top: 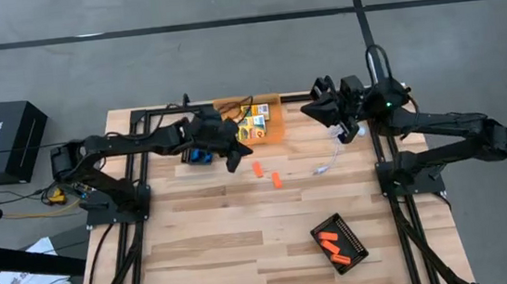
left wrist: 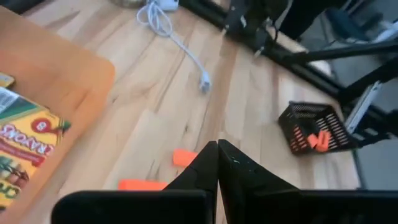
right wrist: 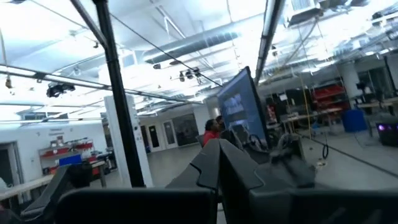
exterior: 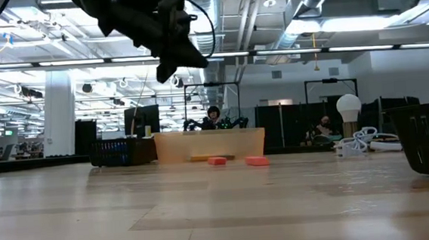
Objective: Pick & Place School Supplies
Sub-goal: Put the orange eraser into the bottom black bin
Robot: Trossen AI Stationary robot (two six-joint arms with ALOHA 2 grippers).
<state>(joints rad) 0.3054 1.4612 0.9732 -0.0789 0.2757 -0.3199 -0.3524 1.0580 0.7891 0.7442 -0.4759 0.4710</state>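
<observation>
The left gripper (left wrist: pixel 217 149) has its fingers (left wrist: pixel 202 163) pressed together with nothing between them. It hangs in the air above the surface (top: pixel 245 245), over the spot just beside the two loose orange sticks (top: pixel 267 174). The left arm reaches in from the left side, stretched across the far part of the surface, its wrist tipped down toward the wood.

The right gripper (right wrist: pixel 217 148) also has its fingers (right wrist: pixel 205 163) closed and empty. The right arm is folded back at the far right corner, raised well above the surface, with its wrist pointing out into the room.

An orange tray (top: pixel 275 131) sits at the far edge, holding crayon boxes (top: pixel 254 121). A black basket with blue things in it stands just beside the tray, under the left arm. A white cable (top: pixel 328 163) lies near the right arm's base. A black basket (top: pixel 341 242) rests near the front right, well apart from the loose sticks, with more orange sticks (top: pixel 333 245) inside it.
</observation>
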